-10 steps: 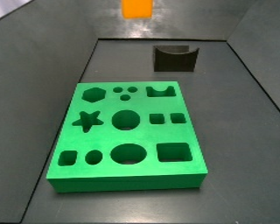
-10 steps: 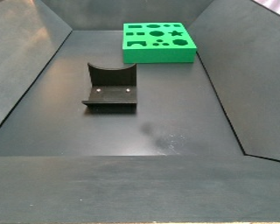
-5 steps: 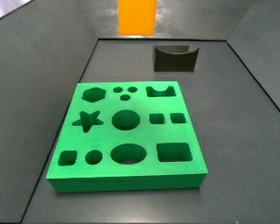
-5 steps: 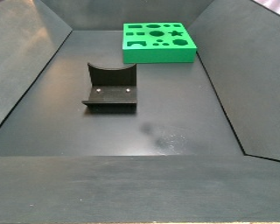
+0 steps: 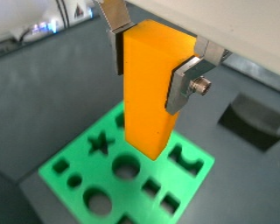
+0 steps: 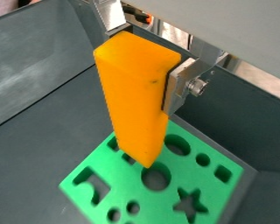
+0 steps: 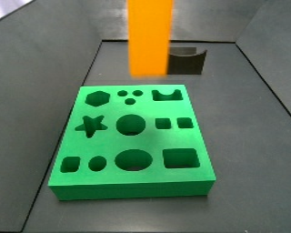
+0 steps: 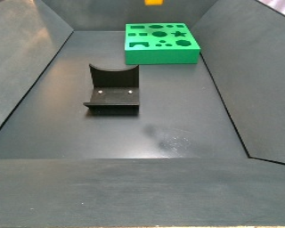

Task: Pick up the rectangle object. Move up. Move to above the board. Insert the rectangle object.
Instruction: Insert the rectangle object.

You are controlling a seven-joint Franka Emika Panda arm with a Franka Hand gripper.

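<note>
Gripper (image 5: 154, 61) clamped on the upper part of the rectangle object (image 5: 150, 96), silver fingers (image 5: 185, 83) pressed flat on two opposite faces; same grip visible in the other wrist picture (image 6: 166, 70). Block hangs upright, lower end free, well clear of the board (image 5: 73, 157) below it. In a side view the rectangle object (image 7: 149, 36) shows above the board's (image 7: 135, 187) 12 o'clock edge, with the fixture (image 7: 185, 61) just behind it at about 1 o'clock; the gripper itself is out of that frame.

Judgement: step in hand is the carry to above the board, insertion not yet begun. Large square cut-out (image 7: 178, 158), at roughly 4 o'clock from the board's centre, looks the likeliest match for the block's section, though I cannot confirm fit. To do this well: hold height while translating, keep the block vertical, square its faces to the hole's edges before descending, then lower slowly. Any yaw offset would likely catch a corner on the rim.
</note>
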